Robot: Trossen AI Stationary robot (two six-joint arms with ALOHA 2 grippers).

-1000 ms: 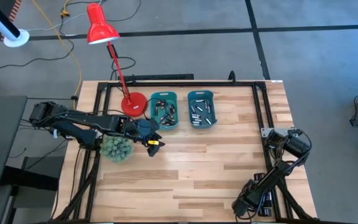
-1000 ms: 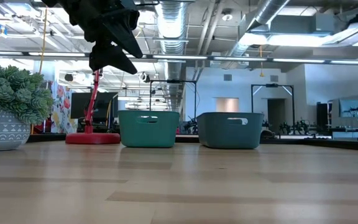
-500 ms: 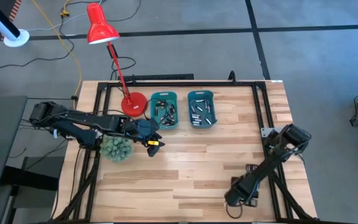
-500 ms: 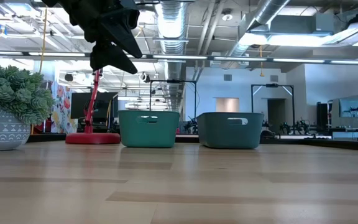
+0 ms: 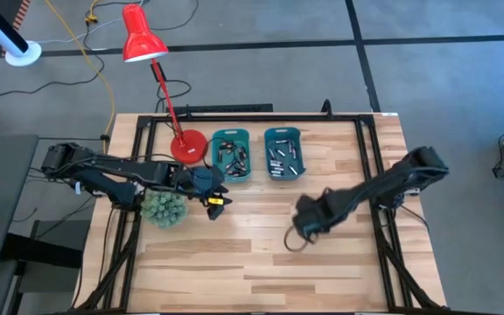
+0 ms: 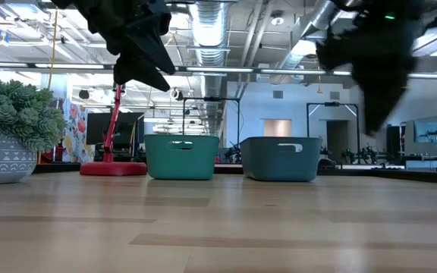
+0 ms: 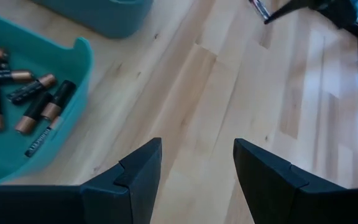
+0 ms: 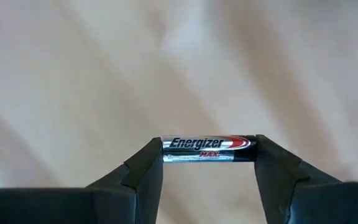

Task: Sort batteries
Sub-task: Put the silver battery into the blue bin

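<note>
Two teal bins stand side by side at the table's far middle, the left bin (image 5: 232,140) and the right bin (image 5: 283,136), each with several batteries lying inside. My right gripper (image 5: 294,240) hangs over the middle of the table, pointing down, shut on a single silver and black battery (image 8: 209,148). My left gripper (image 5: 220,198) hovers open beside the left bin's near corner (image 7: 79,62), with nothing between its fingers (image 7: 143,163). In the low view the right gripper (image 6: 375,114) hangs well above the tabletop. My right gripper has the battery pinched lengthwise between its two fingers, one finger on each end (image 8: 166,149), so the cell spans the gap. The fingers point down from above. The battery lies level and is lifted clear of the wood.
A red desk lamp has its base (image 5: 188,145) left of the bins. A potted spiky green plant (image 5: 163,208) sits under the left arm. Bare wood stretches across the near half of the table (image 5: 261,280). A black frame rail (image 5: 370,149) runs along the right side.
My right gripper has swung from the table's near right corner toward the far edge and the left, out over the middle of the table. It has risen, turned at the wrist, and come into the low view. My left arm has kept still.
</note>
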